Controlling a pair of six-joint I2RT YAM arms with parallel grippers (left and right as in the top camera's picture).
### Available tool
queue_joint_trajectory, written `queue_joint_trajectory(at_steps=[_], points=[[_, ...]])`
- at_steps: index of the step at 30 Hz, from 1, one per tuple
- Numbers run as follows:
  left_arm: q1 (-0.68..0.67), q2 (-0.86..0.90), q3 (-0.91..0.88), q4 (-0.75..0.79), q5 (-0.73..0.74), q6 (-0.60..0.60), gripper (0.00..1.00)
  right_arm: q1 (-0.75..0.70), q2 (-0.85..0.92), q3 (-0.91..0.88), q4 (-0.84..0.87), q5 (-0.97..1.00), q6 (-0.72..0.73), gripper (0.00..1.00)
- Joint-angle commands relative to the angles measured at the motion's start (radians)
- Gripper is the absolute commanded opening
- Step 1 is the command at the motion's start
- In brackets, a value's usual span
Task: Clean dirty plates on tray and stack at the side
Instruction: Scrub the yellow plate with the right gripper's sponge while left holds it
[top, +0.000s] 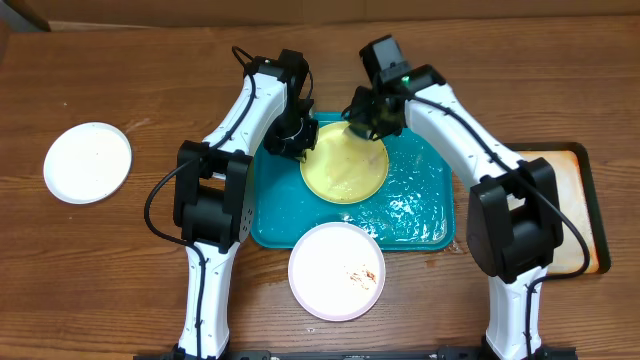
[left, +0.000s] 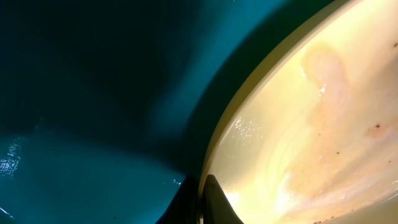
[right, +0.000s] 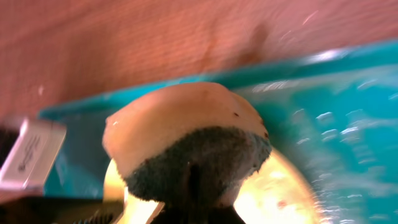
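Observation:
A pale yellow-green plate (top: 345, 165) lies in the teal tray (top: 420, 215), toward its back. My left gripper (top: 296, 142) is shut on the plate's left rim (left: 214, 149), one finger on each side of the rim (left: 200, 202). My right gripper (top: 362, 118) is shut on a sponge (right: 186, 143), yellow above and dark green below, pressed on the plate's back edge (right: 280, 199). A white plate with brown smears (top: 337, 271) overhangs the tray's front rim. A second white plate (top: 88, 162) lies on the table at the far left.
A smaller dark-rimmed tray (top: 580, 200) with a foamy whitish-orange inside sits at the right, behind my right arm. The teal tray's floor is wet with water on its right half (top: 415, 190).

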Motion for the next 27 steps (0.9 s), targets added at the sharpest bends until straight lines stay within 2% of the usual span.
queue_joint_trajectory(at_steps=[1, 9, 12, 18, 22, 27], points=[[0.004, 0.021, 0.008, 0.0, -0.033, 0.021, 0.04, 0.017, 0.055, -0.075, 0.039, -0.144, 0.011, 0.04], [0.004, 0.021, 0.008, -0.005, -0.029, 0.021, 0.04, 0.052, 0.134, -0.149, 0.142, -0.226, -0.016, 0.04], [0.004, 0.021, 0.008, -0.012, -0.029, 0.021, 0.04, 0.044, 0.133, -0.148, 0.125, -0.145, -0.016, 0.04], [0.005, 0.021, 0.008, -0.017, -0.034, 0.021, 0.04, -0.019, 0.132, -0.148, -0.074, 0.164, -0.061, 0.04], [0.006, 0.021, 0.008, -0.014, -0.033, 0.021, 0.04, -0.055, 0.132, -0.148, -0.145, 0.322, -0.077, 0.04], [0.006, 0.021, 0.008, -0.014, -0.033, 0.021, 0.04, -0.087, 0.115, -0.148, -0.154, 0.354, -0.09, 0.04]])
